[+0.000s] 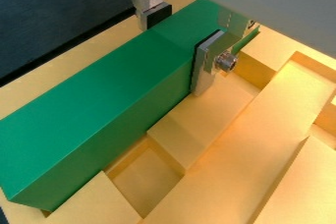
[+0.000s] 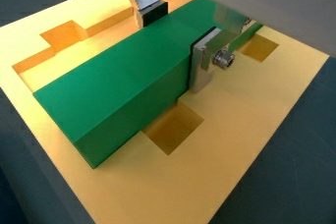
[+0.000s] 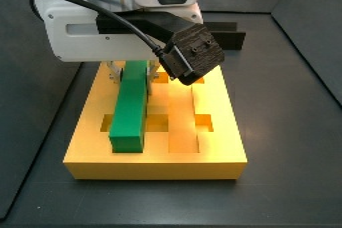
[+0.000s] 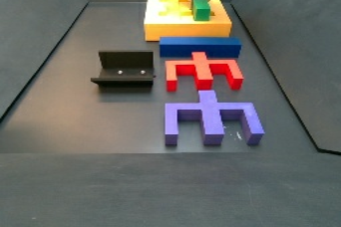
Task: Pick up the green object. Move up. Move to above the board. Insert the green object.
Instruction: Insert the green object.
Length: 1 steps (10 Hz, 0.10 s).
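Dark floor holds fixture point(image 4: 123, 70), blue, red, purple blocks; claw point(image 2: 175, 37) clamps green object point(image 2: 132, 81) on board point(image 2: 250, 140).

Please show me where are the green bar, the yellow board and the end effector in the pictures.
green object point(image 3: 128, 112): a side view, on its top face.
board point(image 3: 154, 166): a side view, on its front wall.
end effector point(image 2: 175, 33): a wrist view, midway between the fingertips, closed around the green object.

The gripper point(image 2: 178, 33) points downward from the wrist, its silver fingers point(image 2: 206, 59) spread partly apart.
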Motion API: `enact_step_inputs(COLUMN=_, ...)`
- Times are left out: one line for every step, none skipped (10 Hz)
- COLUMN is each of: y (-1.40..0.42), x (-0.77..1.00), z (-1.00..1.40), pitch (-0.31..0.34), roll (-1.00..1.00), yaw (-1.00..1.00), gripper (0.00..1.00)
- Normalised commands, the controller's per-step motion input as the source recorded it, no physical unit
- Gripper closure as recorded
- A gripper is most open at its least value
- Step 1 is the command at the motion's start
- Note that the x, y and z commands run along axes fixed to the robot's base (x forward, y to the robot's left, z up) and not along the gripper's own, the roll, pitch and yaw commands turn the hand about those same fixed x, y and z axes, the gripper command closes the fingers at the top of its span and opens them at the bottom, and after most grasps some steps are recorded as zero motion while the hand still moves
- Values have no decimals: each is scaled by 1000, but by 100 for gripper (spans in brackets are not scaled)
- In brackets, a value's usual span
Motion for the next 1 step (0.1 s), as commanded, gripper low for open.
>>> enact_step_inputs(y=0, x=0, z=0, pitch=0, roll=0, yaw=0, gripper=100)
